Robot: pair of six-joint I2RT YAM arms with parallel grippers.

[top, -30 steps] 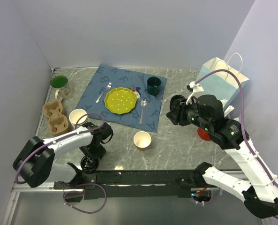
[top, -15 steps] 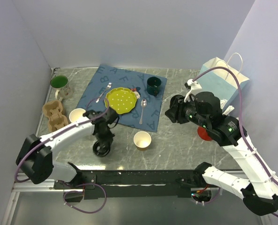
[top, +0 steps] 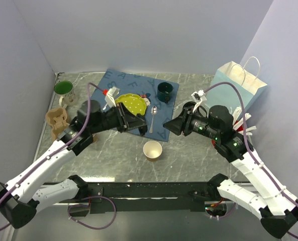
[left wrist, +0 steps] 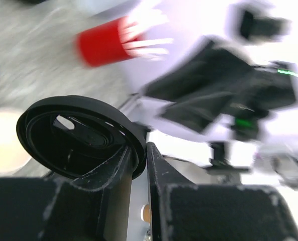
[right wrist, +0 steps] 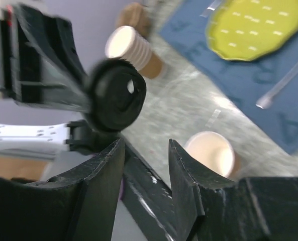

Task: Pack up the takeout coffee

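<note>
1. Two robot arms reach toward each other above the gray table (top: 189,158).
2. The left gripper (left wrist: 138,149) is squeezed tight on the black lid (left wrist: 78,133). It pinches the lid by its edge, and the lid is up in the air, tipped on its side.
3. The right gripper (right wrist: 144,145) has its fingers spread apart, with nothing between them. It points at the lid from close by and does not touch it.
4. The brown paper cup (top: 153,149) stands upright on the table, in front of the blue mat (top: 113,83). It has no lid on it and its top is open.
5. The yellow plate (top: 133,103) lies on the mat, partly under the left arm.
6. The light blue paper bag (top: 236,88) stands at the far right, well apart from the cup.
</note>
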